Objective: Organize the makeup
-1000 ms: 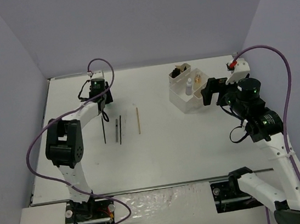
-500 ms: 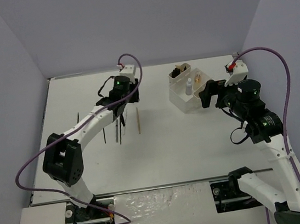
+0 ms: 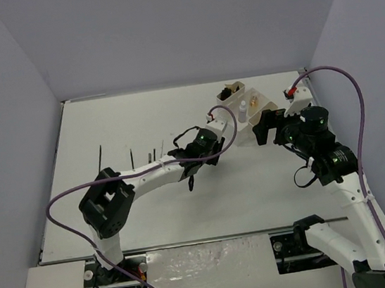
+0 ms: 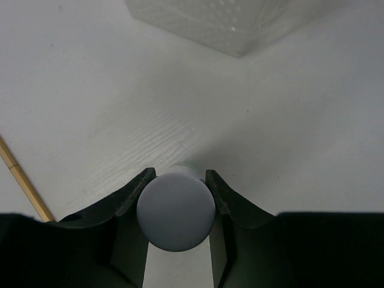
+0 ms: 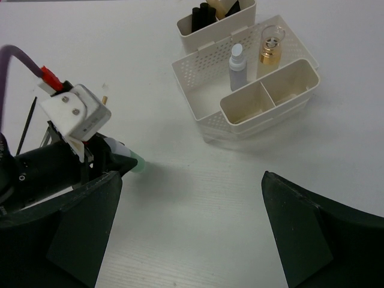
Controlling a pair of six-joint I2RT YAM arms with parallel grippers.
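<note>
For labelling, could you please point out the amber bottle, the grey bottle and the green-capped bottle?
amber bottle [image 5: 269, 53], right wrist view, body.
grey bottle [image 5: 237, 71], right wrist view, body.
green-capped bottle [image 5: 124, 154], right wrist view, body.

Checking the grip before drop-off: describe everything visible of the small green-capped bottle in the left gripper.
The small green-capped bottle is clamped between the left gripper's black fingers, lying along them. Its round, pale grey base faces the wrist camera; its pale green cap pokes out past the fingertips. The body looks translucent.
</note>
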